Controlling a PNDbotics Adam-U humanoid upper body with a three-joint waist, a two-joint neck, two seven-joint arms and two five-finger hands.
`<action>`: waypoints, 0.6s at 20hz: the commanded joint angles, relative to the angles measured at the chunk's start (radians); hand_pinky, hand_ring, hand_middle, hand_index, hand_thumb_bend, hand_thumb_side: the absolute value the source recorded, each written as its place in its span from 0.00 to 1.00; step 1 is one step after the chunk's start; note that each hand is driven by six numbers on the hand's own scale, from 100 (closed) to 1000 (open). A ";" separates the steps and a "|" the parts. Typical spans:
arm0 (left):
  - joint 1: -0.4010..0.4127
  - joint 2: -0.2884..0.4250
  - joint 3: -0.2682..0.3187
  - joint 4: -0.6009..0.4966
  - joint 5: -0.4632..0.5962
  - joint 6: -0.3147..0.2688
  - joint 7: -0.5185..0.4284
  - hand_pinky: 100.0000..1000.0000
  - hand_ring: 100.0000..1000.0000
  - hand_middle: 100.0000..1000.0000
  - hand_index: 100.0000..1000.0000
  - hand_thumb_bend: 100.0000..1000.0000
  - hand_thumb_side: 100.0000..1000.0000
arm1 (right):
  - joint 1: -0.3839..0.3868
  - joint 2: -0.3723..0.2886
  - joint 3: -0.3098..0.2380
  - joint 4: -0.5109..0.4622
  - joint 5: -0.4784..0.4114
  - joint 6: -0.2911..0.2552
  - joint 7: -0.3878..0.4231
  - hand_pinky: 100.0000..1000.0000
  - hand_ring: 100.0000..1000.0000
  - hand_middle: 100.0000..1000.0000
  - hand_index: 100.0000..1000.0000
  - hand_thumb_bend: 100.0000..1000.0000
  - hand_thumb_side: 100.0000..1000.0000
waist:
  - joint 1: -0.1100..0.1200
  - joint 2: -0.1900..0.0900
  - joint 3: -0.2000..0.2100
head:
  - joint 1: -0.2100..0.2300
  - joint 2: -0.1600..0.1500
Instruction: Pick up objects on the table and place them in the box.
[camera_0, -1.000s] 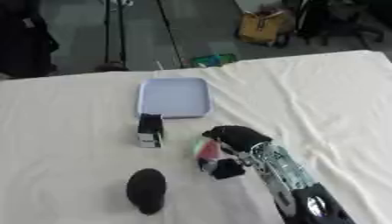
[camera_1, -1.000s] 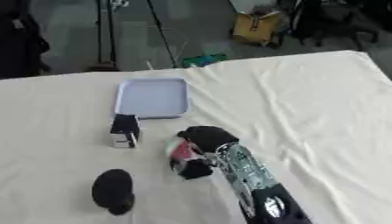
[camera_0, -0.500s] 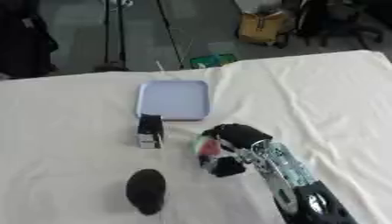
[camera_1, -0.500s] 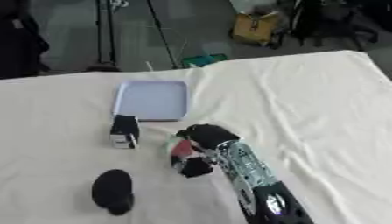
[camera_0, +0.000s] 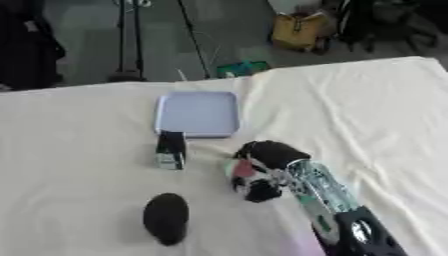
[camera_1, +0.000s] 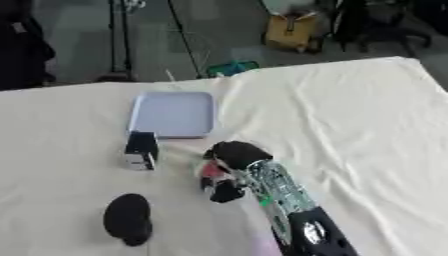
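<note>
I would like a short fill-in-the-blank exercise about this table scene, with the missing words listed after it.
1. The robot's right hand is curled round a small object with a ____ patch.
2. The pale blue box holds ____ so far.
3. The small dark carton stands just in front of the ____.
4. The black oval object lies on the robot's ____ side of the working hand.

Missing words: pink; nothing; box; left
</note>
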 joint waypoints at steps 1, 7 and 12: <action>-0.006 0.003 -0.002 -0.014 0.003 0.001 -0.002 0.62 0.66 0.77 0.63 0.00 0.85 | -0.003 -0.012 -0.005 -0.007 0.032 0.016 -0.050 0.84 0.83 0.53 0.75 0.00 0.31 | 0.001 -0.013 0.000 | -0.004 -0.008; -0.005 0.002 -0.002 -0.014 0.004 0.002 -0.005 0.62 0.66 0.77 0.63 0.00 0.85 | -0.009 -0.009 -0.002 -0.004 0.056 0.038 -0.131 0.84 0.80 0.47 0.71 0.00 0.22 | 0.000 -0.013 0.001 | -0.004 -0.011; -0.004 0.002 -0.002 -0.014 0.004 0.003 -0.006 0.62 0.66 0.77 0.63 0.00 0.85 | -0.016 -0.008 0.001 -0.014 0.056 0.047 -0.164 0.83 0.79 0.44 0.69 0.00 0.19 | 0.000 -0.013 0.000 | -0.005 -0.009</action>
